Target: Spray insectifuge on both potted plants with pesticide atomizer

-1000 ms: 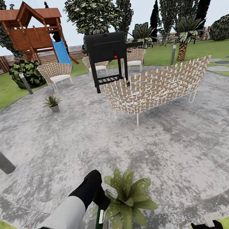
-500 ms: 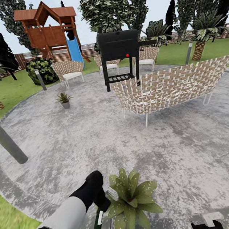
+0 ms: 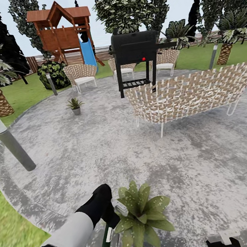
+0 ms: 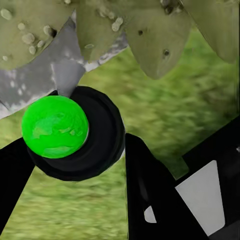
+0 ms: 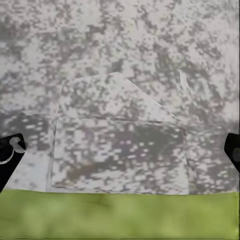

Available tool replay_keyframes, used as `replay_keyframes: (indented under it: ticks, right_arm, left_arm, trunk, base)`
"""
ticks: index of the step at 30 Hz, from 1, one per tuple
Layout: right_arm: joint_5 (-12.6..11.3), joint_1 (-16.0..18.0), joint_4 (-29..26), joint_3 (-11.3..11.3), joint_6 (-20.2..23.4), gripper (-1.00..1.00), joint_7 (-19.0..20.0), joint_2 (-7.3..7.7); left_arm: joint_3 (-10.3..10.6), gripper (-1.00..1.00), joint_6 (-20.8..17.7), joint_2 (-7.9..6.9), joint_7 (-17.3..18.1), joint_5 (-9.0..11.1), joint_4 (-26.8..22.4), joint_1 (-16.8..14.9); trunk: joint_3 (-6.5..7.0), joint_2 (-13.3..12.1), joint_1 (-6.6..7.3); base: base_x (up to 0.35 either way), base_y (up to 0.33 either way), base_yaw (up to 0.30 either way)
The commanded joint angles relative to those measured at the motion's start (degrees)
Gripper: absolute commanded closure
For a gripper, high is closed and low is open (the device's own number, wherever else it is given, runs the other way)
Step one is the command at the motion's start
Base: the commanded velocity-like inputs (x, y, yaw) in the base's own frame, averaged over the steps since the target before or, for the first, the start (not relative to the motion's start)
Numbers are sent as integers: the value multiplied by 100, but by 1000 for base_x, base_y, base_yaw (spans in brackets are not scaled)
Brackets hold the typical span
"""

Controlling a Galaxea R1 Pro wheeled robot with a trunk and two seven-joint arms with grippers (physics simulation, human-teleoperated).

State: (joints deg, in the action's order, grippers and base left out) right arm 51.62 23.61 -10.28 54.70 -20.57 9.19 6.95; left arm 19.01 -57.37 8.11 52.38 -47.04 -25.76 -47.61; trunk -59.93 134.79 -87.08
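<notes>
Head view: grey concrete patio (image 3: 103, 150) ringed by lawn (image 3: 20, 230), wicker sofa (image 3: 186, 94) and black grill (image 3: 136, 60) behind. Left gripper (image 3: 109, 216) clamped on pesticide atomizer (image 3: 107, 233), bottle hanging base-down just beside near potted plant (image 3: 139, 216). Second potted plant (image 3: 75, 105) well apart, by bollard lamp (image 3: 9, 142) side. Right gripper (image 3: 222, 243) low at frame edge.

Left wrist view: atomizer's green top (image 4: 55, 126) pinched between dark fingers (image 4: 150, 190), speckled leaves (image 4: 150, 35) close by, grass blurred.

Right wrist view: patio slabs (image 5: 120, 135), grass strip (image 5: 120, 215), fingertips (image 5: 10, 152) spread wide apart, probably holding nothing.
</notes>
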Motion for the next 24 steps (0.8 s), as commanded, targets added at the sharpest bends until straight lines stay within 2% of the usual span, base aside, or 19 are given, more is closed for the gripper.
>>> replay_keyframes:
  ticks: [1, 6, 16, 24]
  right_arm:
    - [15, 4, 0, 49, -17, -100, 44, 0]
    - [15, 4, 0, 49, -17, -100, 43, 0]
    - [24, 4, 0, 49, -17, -100, 43, -1]
    - [16, 4, 0, 49, -17, -100, 46, -1]
  left_arm:
    - [12, 100, -20, 3, 62, -60, -8, -3]
    - [15, 100, -26, 6, 62, -60, -8, -3]
    - [19, 100, -28, 6, 62, -68, -8, -3]
    - [15, 100, -21, -1, 62, -68, -8, -3]
  trunk:
    - [-5, 2, 2]
    - [-5, 2, 2]
    - [-5, 2, 2]
    - [-5, 2, 2]
  base:
    - [-107, -268, 0]
    - [-161, -250, 64]
    - [-180, -237, 264]
    - [-19, -230, 253]
